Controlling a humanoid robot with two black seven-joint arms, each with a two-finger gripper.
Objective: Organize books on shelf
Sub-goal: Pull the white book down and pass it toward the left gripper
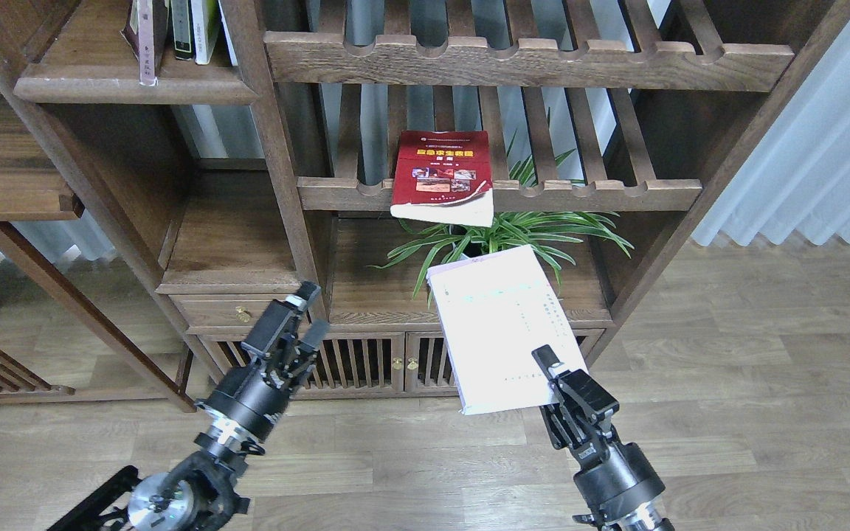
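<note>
My right gripper [552, 372] is shut on the lower right corner of the pale white-lavender book [502, 328] and holds it tilted in front of the low cabinet, below the plant. The red book [443, 175] with a yellow title band lies on the middle slatted rack, its front edge hanging over the rail. A dark maroon book [139, 33] stands with other books on the solid shelf [137, 90] at the top left. My left gripper [308, 316] is open and empty, in front of the drawer at lower left of centre.
A potted spider plant [506, 234] stands on the cabinet top under the red book. Slatted cabinet doors [366, 361] are behind both grippers. A post [277, 147] divides the bookcase. A white curtain [823, 133] hangs at the right. Wooden floor lies in front.
</note>
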